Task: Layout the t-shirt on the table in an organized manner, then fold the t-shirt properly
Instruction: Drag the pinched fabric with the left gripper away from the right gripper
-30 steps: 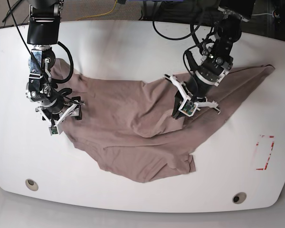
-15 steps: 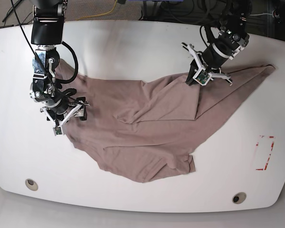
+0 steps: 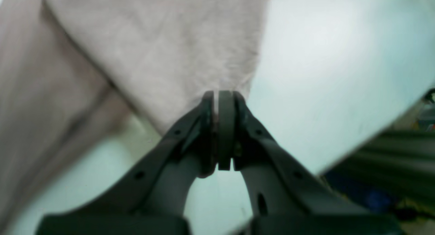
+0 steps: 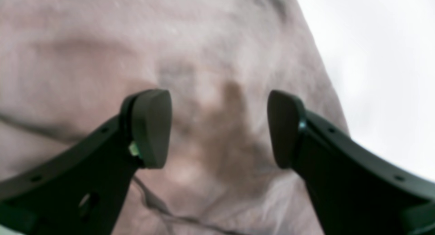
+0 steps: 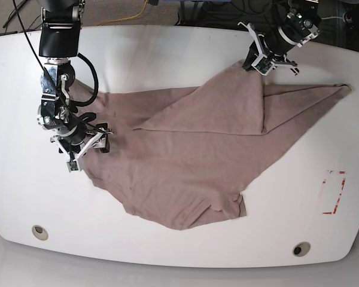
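The mauve-brown t-shirt (image 5: 185,161) lies spread and wrinkled across the white table (image 5: 167,54). My left gripper (image 5: 252,61) is at the far edge, shut on a corner of the fabric, which rises to it as a raised triangular flap. In the left wrist view the left gripper (image 3: 221,96) pinches the t-shirt (image 3: 153,58) above the table (image 3: 323,75). My right gripper (image 5: 84,144) hovers over the shirt's left edge. The right wrist view shows the right gripper (image 4: 219,126) open, with the t-shirt (image 4: 102,58) below it and nothing between its fingers.
A red tape rectangle (image 5: 334,191) marks the table at the right. Two round grommet holes (image 5: 40,232) (image 5: 301,249) sit near the front edge. Cables and dark floor lie beyond the far edge.
My left gripper has carried its pinch of fabric away toward the far right edge, drawing the middle of the shirt into a large flap. The right gripper has barely moved.
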`<action>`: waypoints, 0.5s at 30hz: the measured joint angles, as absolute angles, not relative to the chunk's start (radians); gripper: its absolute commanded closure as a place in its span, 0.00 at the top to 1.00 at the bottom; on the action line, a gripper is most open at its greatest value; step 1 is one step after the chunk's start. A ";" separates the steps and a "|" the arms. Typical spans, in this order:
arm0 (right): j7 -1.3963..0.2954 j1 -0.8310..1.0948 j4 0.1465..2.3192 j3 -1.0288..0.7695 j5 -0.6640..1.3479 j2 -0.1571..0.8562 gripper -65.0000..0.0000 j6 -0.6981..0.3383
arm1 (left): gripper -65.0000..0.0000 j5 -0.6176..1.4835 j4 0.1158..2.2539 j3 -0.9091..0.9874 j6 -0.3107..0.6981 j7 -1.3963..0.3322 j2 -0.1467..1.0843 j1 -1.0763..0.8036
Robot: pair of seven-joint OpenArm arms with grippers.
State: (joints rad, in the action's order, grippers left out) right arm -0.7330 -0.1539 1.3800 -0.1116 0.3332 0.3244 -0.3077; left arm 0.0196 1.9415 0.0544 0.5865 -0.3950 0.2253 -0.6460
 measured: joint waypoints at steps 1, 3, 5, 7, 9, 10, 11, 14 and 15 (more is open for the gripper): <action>-0.733 -0.160 1.374 -0.111 0.333 0.324 0.65 -0.308 | 0.00 0.020 1.942 0.054 0.588 -0.395 0.226 -0.661; -0.733 -0.168 1.361 -0.112 0.331 0.324 0.65 -0.304 | 0.00 0.021 1.942 0.061 0.598 -0.392 0.224 -0.686; -0.733 -0.169 1.358 -0.111 0.329 0.324 0.65 -0.304 | 0.00 0.024 1.942 0.086 0.603 -0.390 0.222 -0.712; -0.734 -0.169 1.358 -0.111 0.329 0.324 0.65 -0.305 | 0.00 0.026 1.943 0.117 0.603 -0.384 0.222 -0.734; -0.735 -0.170 1.358 -0.111 0.329 0.324 0.65 -0.305 | 0.00 0.022 1.943 0.143 0.599 -0.392 0.225 -0.749; -0.736 -0.172 1.358 -0.111 0.328 0.324 0.65 -0.304 | 0.00 0.019 1.942 0.151 0.602 -0.396 0.226 -0.755; -0.738 -0.176 1.356 -0.111 0.327 0.324 0.65 -0.304 | 0.00 0.018 1.942 0.162 0.608 -0.396 0.228 -0.760; -0.736 -0.191 1.355 -0.111 0.329 0.324 0.65 -0.305 | 0.00 0.023 1.943 0.195 0.653 -0.391 0.226 -0.777; -0.736 -0.196 1.355 -0.111 0.329 0.324 0.65 -0.305 | 0.00 0.023 1.944 0.203 0.661 -0.391 0.226 -0.784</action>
